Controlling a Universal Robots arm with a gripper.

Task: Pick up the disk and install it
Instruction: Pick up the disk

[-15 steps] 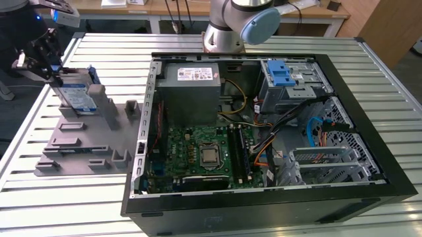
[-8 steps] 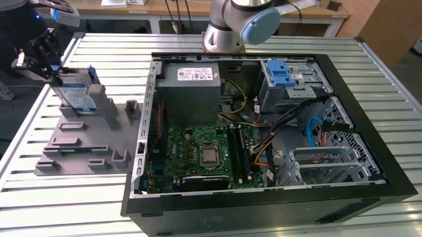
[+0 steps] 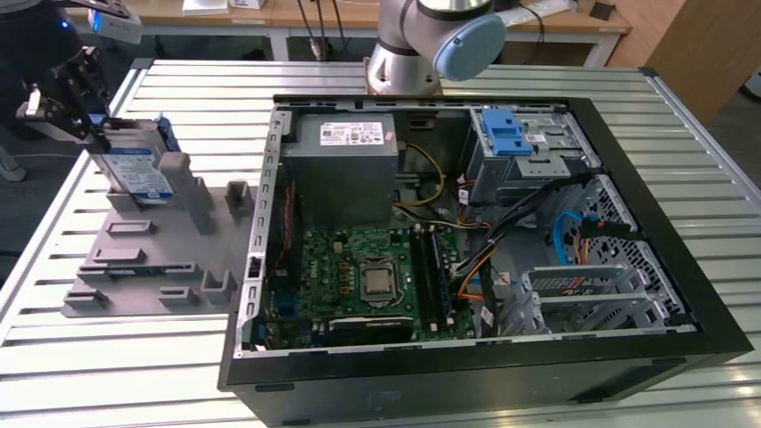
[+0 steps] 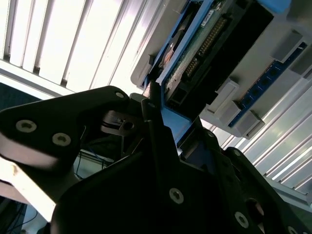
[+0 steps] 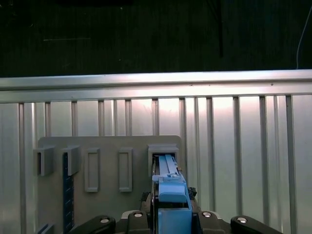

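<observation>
Slatted metal tabletop [image 3: 119, 357], pale and ridged, with an office floor dark beyond its far edge. At the exterior view's left, the disk [image 3: 137, 169] stands on its edge in a slot of a grey moulded holder [image 3: 143, 259]. It is a flat silver-grey hard drive framed by blue rails.

Its long axis appears to run close to upright, leaning a little. The lower end sits in the slot and the upper end is at the gripper [image 3: 95, 129]. The white-and-blue labelled face turns toward the exterior camera. In the second wrist view the circuit-board side of the disk [image 4: 204, 44] shows instead.

The black gripper appears clamped on the disk's upper end. In the first wrist view a blue rail of the disk [image 5: 170, 192] runs out from between the fingers to the slot.

The step in hand looks like the pick-up. It would go best as a pull straight along the slot's line, grip square on the rails, with no twist until the holder's posts are cleared.

An open computer case [image 3: 666, 223] lies well apart, toward the exterior view's right. A blue-latched drive cage [image 3: 518, 143] sits in its far corner.
</observation>
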